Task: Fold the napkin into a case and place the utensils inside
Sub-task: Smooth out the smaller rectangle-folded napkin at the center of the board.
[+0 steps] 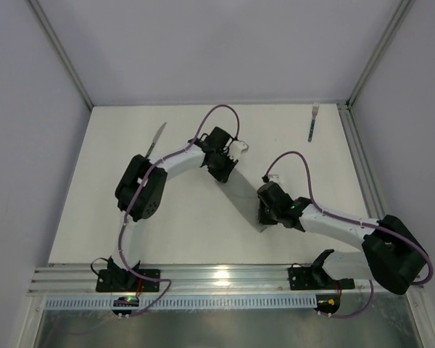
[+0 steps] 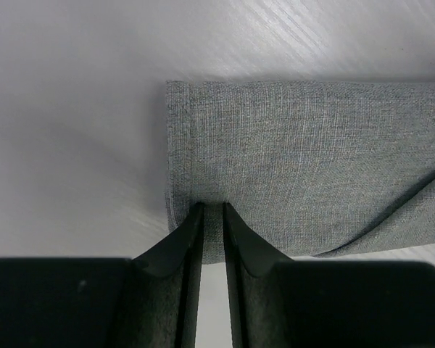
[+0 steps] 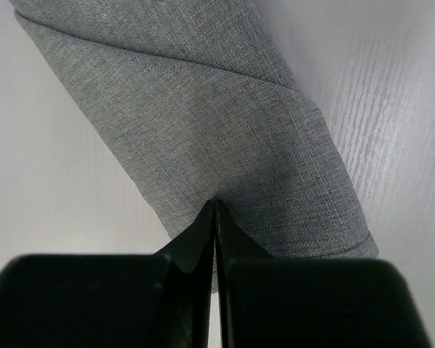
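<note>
The grey napkin [image 1: 244, 197] lies folded into a narrow strip, a case-like shape, running diagonally at the table's middle between both grippers. My left gripper [image 1: 223, 172] is at its far end; in the left wrist view [image 2: 212, 206] the jaws are slightly apart over the flat napkin near its corner, not pinching it. My right gripper [image 1: 264, 217] is at the near end; in the right wrist view [image 3: 216, 203] the jaws are shut on the napkin's [image 3: 203, 109] edge. The knife [image 1: 157, 138] lies at the far left. The fork [image 1: 313, 121] lies at the far right.
The white table [image 1: 203, 239] is walled by grey panels on three sides. A metal rail [image 1: 225, 275] with the arm bases runs along the near edge. A purple cable [image 1: 290, 156] loops above the right wrist.
</note>
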Available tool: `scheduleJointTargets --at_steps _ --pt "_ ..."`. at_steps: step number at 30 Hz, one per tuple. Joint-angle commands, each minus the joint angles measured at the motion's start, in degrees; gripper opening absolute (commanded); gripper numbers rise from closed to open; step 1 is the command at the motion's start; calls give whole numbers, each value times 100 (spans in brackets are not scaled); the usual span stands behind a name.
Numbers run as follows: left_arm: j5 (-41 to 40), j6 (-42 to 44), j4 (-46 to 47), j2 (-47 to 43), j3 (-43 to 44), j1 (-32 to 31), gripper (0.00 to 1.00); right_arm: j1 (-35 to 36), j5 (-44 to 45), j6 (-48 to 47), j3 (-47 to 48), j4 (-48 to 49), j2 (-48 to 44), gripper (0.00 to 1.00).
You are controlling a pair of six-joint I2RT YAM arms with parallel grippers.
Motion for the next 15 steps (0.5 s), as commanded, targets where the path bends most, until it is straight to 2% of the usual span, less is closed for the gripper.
scheduleJointTargets --at_steps 1,6,8,10,11,12,13,15 --pt "-503 60 187 156 -38 52 18 -65 -178 358 -177 194 201 3" --pt "-240 69 231 -80 -65 43 22 -82 -161 263 -47 -7 17 3" --pt "-134 60 91 -239 49 43 27 -91 -117 -157 591 -436 -167 5" --pt "-117 60 -111 -537 311 52 32 -257 -143 -457 1190 -701 -273 21" --pt "-125 60 -312 -652 400 61 35 -380 -143 -607 1803 -833 -282 33" --pt "-143 78 -366 -783 462 96 39 -572 -213 -895 2087 -965 -265 53" --pt "-178 78 -402 -1080 515 131 41 -1114 -292 -1020 2360 -966 -238 60" --pt "-397 95 -411 -1398 524 297 46 -1749 -581 -1231 3098 -896 86 74"
